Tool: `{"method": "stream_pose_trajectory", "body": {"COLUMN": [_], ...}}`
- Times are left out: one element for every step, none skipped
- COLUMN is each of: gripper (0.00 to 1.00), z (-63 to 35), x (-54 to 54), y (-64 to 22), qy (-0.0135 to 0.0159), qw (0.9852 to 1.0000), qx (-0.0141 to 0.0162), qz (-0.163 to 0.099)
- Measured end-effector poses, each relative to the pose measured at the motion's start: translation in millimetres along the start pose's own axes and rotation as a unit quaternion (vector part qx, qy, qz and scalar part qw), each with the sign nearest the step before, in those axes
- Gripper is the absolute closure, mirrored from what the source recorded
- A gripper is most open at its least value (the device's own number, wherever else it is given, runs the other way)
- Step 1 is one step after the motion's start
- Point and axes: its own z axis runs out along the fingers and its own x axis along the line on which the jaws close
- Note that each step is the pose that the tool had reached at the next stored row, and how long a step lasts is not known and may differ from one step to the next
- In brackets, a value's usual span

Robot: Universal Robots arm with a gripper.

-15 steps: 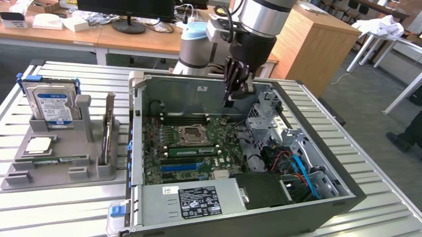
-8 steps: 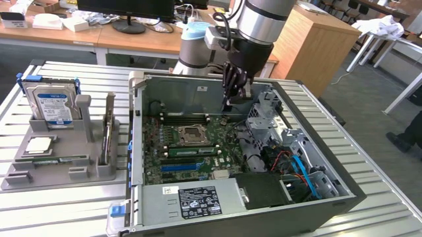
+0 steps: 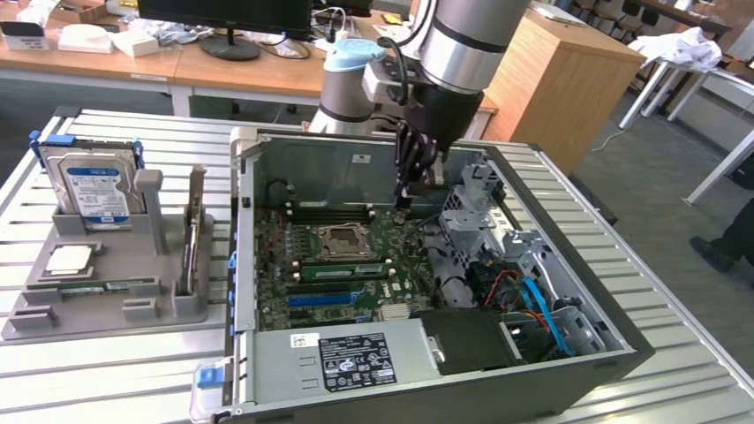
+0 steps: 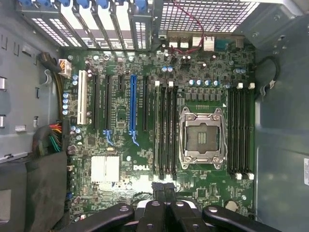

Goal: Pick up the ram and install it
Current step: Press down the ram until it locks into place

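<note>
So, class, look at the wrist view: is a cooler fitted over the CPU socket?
No, the CPU socket lies uncovered on the motherboard, its metal frame bare.

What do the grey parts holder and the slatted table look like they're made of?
The grey holder: probably plastic, matte and evenly grey, with blocky moulded or printed posts. The table: apparently aluminium, pale with a dull sheen, formed in long ribbed slats.

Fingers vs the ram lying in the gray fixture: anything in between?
Yes. The fingers hang shut inside the open case, over the motherboard. The ram lies outside it in the fixture, toward the exterior view's left. The case's side wall rises between them.
</note>
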Motion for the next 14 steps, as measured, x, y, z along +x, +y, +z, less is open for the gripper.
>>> {"method": "stream_pose_trajectory", "body": {"gripper": [0.90,0.90,0.90,0.90,0.90,0.90,0.90,0.90,0.90,0.90,0.90,0.90,0.90,0.90], "z": [1.8,3.6,5.4,7.2,9.0,10.8,12.7,14.5,16.3,18.1,19.9,21.7,23.7,25.5], "x": [0.0,0.1,0.1,0.2,0.3,0.3,0.4,0.5,0.6,0.6,0.7,0.7,0.8,0.8], "y": [-0.1,-0.1,-0.2,-0.3,-0.4,-0.4,-0.5,-0.6,-0.6,-0.7,-0.8,-0.8,-0.9,-1.0], "qy": [0.0000,0.0000,0.0000,0.0000,0.0000,-0.0001,0.0000,0.0000,0.0000,0.0000,0.0000,-0.0001,0.0000,0.0000], "qw": [1.0000,1.0000,1.0000,1.0000,1.0000,1.0000,1.0000,1.0000,1.0000,1.0000,1.0000,1.0000,1.0000,1.0000], "qx": [0.0000,0.0000,0.0000,0.0000,0.0000,0.0000,0.0000,0.0000,0.0000,0.0000,0.0000,0.0000,0.0000,0.0000], "qz": [0.000,0.000,0.000,0.000,0.000,0.000,0.000,0.000,0.000,0.000,0.000,0.000,0.000,0.000]}}
